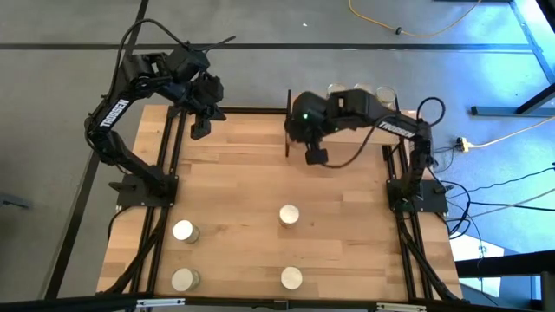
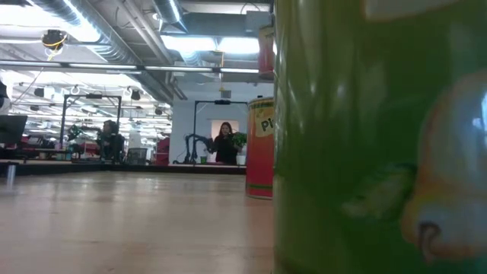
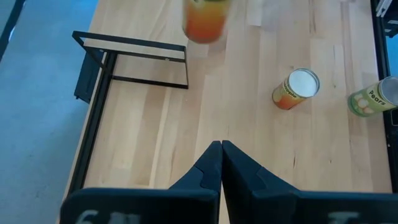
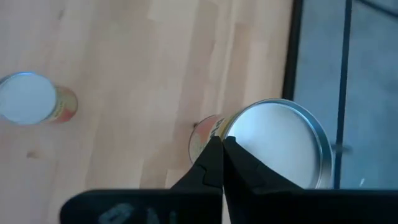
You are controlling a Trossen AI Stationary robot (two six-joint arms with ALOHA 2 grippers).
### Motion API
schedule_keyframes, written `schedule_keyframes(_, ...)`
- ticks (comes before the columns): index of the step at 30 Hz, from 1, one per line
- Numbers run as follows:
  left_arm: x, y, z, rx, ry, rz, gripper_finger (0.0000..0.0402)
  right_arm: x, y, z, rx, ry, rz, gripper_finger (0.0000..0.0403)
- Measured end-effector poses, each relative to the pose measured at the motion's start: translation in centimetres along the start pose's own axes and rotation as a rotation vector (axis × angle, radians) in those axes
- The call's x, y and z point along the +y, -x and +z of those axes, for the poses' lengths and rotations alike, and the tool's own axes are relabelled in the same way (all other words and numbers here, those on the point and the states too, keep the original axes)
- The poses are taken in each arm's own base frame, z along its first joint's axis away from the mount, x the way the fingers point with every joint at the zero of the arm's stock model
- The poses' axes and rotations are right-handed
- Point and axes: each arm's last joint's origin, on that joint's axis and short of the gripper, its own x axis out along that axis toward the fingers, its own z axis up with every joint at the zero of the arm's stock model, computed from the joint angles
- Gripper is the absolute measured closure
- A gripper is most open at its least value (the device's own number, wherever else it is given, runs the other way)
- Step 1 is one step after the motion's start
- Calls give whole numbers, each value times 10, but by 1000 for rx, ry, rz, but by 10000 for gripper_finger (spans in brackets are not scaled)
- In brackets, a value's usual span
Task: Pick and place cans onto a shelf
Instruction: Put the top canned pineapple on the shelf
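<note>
We see four cans (image 1: 289, 215) standing on the table (image 1: 234, 173), well apart. Our left fingers (image 3: 211, 168) have three cans ahead, one in the air near the shelf (image 3: 134, 59).

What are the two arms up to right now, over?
Left pincer shut, empty, at table's far left. Right pincer shut on a can's rim, carrying it in the air. Four cans on the near table. Nothing blocking.

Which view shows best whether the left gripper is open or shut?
The left wrist view: the left gripper is close, its fingers pressed together, holding nothing. The high view shows it only as a dark shape. The low and right wrist views do not show it.
</note>
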Motion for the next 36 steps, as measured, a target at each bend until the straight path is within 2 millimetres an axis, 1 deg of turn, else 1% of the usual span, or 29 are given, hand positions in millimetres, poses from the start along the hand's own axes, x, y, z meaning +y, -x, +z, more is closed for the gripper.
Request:
schedule_keyframes(5,0,0,0,0,0,0,402,-29,-5,-16,49,-106,-31,403)
schedule_keyframes(9,0,0,0,0,0,0,402,-51,-12,-29,60,-149,-32,403)
schedule_keyframes(12,0,0,0,0,-1,0,402,-64,-18,-37,60,-180,-32,403)
schedule_keyframes(14,0,0,0,1,-1,0,402,-70,-27,-42,72,-178,-31,403)
schedule_keyframes(17,0,0,0,0,-1,0,402,-74,-41,-47,64,-177,10,403)
schedule_keyframes(23,0,0,0,1,2,0,402,-74,-64,-51,69,-178,28,403)
schedule_keyframes(29,0,0,0,1,4,0,402,-74,-67,-52,71,-177,26,401)
schedule_keyframes(36,0,0,0,1,4,0,402,-73,-67,-52,76,-180,27,376)
